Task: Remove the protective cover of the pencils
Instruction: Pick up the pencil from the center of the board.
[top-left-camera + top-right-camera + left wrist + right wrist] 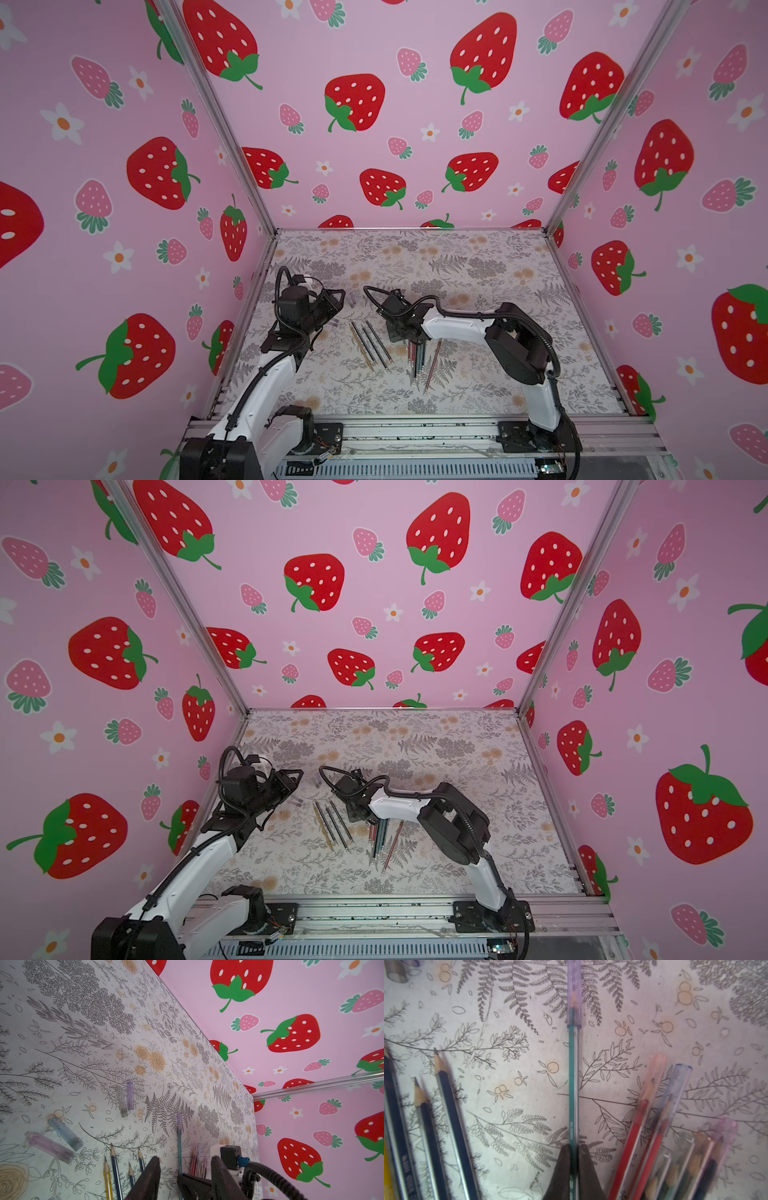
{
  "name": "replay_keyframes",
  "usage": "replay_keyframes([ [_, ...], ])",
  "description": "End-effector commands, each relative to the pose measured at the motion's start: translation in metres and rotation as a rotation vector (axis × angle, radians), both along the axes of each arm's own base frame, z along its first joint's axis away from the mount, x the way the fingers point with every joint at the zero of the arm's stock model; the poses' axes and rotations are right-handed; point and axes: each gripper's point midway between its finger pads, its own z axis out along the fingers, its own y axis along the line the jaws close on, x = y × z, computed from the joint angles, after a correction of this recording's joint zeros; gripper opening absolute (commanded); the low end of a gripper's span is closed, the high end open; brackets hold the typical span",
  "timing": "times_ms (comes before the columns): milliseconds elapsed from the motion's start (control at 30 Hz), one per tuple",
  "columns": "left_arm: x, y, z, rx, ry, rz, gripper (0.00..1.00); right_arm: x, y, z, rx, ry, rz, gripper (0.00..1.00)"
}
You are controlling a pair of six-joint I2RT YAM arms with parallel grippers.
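Note:
My right gripper (575, 1147) is shut on a green pencil (573, 1084), whose tip wears a purple see-through protective cover (574, 995). In both top views this gripper (411, 340) (374, 818) hangs over a cluster of covered pencils (417, 359) (660, 1115). Several bare, sharpened pencils (370, 345) (115, 1167) (446, 1105) lie side by side to its left. My left gripper (185, 1159) (338, 297) stands open and holds nothing, a little short of the covered tip (179, 1120).
Loose covers lie on the floral table: two near the left gripper (64, 1134) (51, 1147) and two farther out (122, 1102) (352, 300). One red pencil (433, 365) lies apart to the right. Pink strawberry walls (374, 124) enclose the table.

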Motion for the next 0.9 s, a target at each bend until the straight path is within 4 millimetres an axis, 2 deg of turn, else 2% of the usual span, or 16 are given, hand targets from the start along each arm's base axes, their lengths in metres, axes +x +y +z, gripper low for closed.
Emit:
replay_keyframes([
  [0,0.000,-0.006,0.009,0.000,-0.049,-0.036,0.45,-0.006,-0.008,-0.020,-0.051,0.053,0.006,0.05],
  [100,-0.001,-0.012,0.010,-0.018,-0.054,-0.071,0.47,-0.004,-0.003,-0.010,-0.024,0.039,0.021,0.03],
  [467,-0.001,-0.025,0.013,-0.051,-0.059,-0.126,0.49,-0.007,0.012,0.049,0.130,-0.063,0.097,0.00],
  [600,0.002,-0.035,0.011,-0.054,-0.049,-0.153,0.49,-0.012,0.012,0.057,0.151,-0.089,0.117,0.00],
  [867,0.008,-0.070,0.003,-0.034,-0.023,-0.229,0.50,-0.022,0.019,0.068,0.192,-0.125,0.162,0.00],
])
